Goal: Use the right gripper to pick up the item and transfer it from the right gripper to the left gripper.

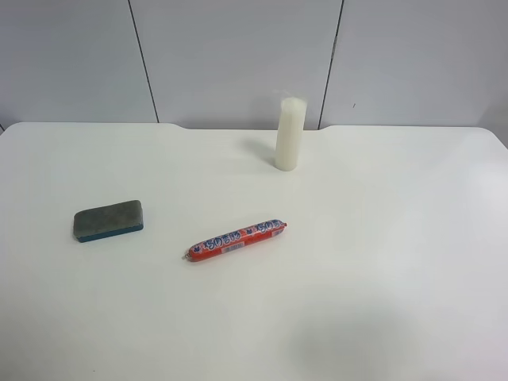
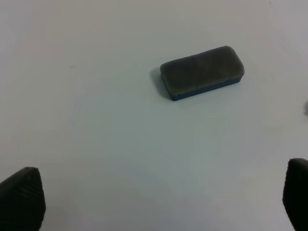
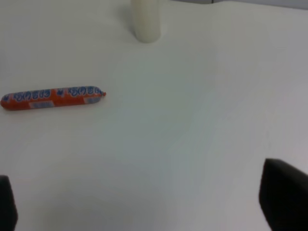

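Eraser [image 1: 109, 220] sits flat on the table [image 1: 381, 262], left of the sausage [image 1: 236, 240] in the high view. Both grippers, right [image 3: 144, 204] and left [image 2: 159, 202], hang spread wide, holding nothing.

**Non-task objects on the bench**

White table [image 1: 381, 262]: matte top with rounded far corners, backed by a pale panelled wall [image 1: 238, 55] with dark vertical seams.

Candle [image 1: 290, 133]: tall white cylinder, standing upright near the far edge, casting a faint shadow on the table. In the right wrist view only its lower part shows [image 3: 146, 21].

Sausage stick [image 1: 236, 240]: red wrapper with blue-and-white print, lying flat near mid-table, angled, well apart from the candle. Printed text is illegible, possibly a brand name. Also seen lying lengthwise in the right wrist view [image 3: 52, 98].
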Controlling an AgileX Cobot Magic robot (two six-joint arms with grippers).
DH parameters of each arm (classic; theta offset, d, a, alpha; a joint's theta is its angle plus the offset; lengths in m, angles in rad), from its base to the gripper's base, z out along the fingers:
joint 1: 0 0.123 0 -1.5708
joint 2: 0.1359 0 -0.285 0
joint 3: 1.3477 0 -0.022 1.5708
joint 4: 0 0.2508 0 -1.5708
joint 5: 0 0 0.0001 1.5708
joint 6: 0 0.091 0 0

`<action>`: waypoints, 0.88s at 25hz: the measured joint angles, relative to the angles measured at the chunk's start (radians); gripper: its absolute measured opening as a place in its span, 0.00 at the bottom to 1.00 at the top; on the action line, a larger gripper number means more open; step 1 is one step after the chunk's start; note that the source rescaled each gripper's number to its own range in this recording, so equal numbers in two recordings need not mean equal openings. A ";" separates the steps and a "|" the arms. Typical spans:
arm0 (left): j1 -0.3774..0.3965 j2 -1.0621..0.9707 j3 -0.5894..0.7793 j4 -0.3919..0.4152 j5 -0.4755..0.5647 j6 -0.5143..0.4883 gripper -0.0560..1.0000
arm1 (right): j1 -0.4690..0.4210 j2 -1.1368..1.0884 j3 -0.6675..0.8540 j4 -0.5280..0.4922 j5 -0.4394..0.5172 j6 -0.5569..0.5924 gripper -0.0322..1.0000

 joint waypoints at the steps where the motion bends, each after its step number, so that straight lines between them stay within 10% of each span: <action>1: 0.000 0.000 0.000 0.000 0.000 0.000 1.00 | 0.000 0.000 0.000 0.000 0.000 0.000 0.98; 14: 0.080 -0.017 0.000 0.000 -0.003 0.000 1.00 | -0.305 0.000 0.000 0.000 0.000 0.000 0.98; 22: 0.081 -0.058 0.000 0.000 -0.004 0.000 1.00 | -0.329 0.000 0.000 0.001 0.000 0.000 0.98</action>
